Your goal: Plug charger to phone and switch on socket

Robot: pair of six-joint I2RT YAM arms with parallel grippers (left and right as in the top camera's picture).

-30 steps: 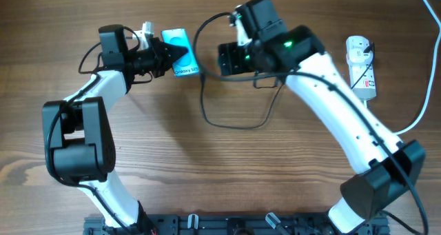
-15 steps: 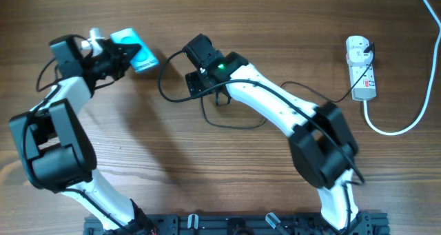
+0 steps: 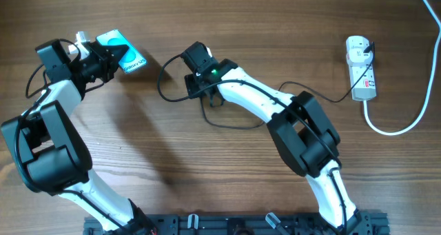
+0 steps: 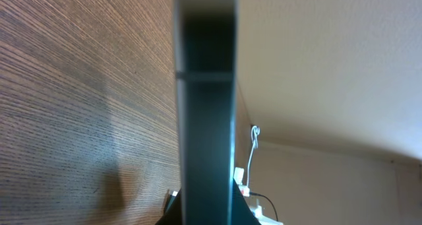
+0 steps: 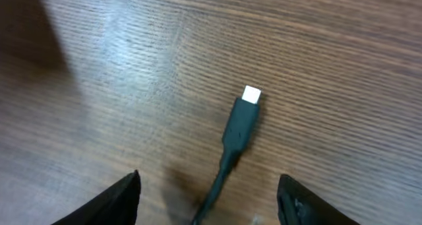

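Up at the far left of the table (image 3: 207,173), the phone (image 3: 125,51) is pinched edge-on in the left gripper (image 3: 107,54). Under the right gripper (image 5: 210,185), fingers spread wide, lies the tip of the charger (image 5: 241,119), untouched. A skewed pinch could twist that tip so it misses the phone's port; the socket (image 3: 360,68) sits well apart

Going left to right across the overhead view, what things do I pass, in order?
phone → right hand → socket → white cable
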